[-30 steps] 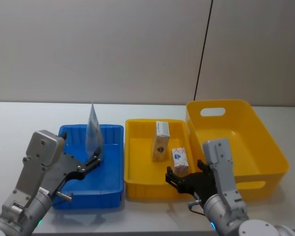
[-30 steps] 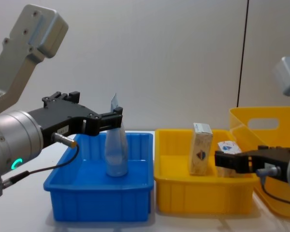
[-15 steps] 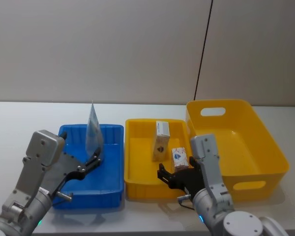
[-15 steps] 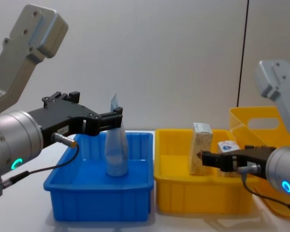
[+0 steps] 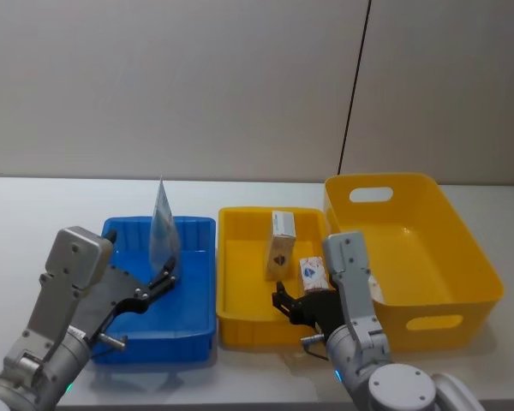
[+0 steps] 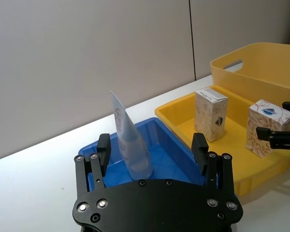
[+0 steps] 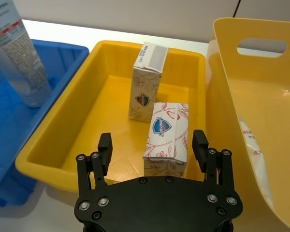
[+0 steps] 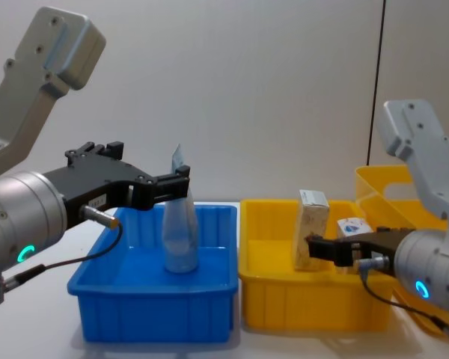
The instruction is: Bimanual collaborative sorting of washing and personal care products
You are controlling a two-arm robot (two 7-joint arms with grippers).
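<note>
The left gripper (image 6: pixel 152 141) is hovering, fingers spread wide around the pouch (image 6: pixel 129 145), while the right gripper (image 7: pixel 152 139), fingers apart, is hovering just before the nearer box (image 7: pixel 167 130).

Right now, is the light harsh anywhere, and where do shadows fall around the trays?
Head view: the light is soft and even, with no harsh glare on the pouch. Right wrist view: a faint shadow lies on the table under the small yellow tray. Chest view: a soft shadow sits beneath the blue tray.

The right claw (image 5: pixel 303 305) has slid leftward along the yellow tray (image 5: pixel 250 329).
</note>
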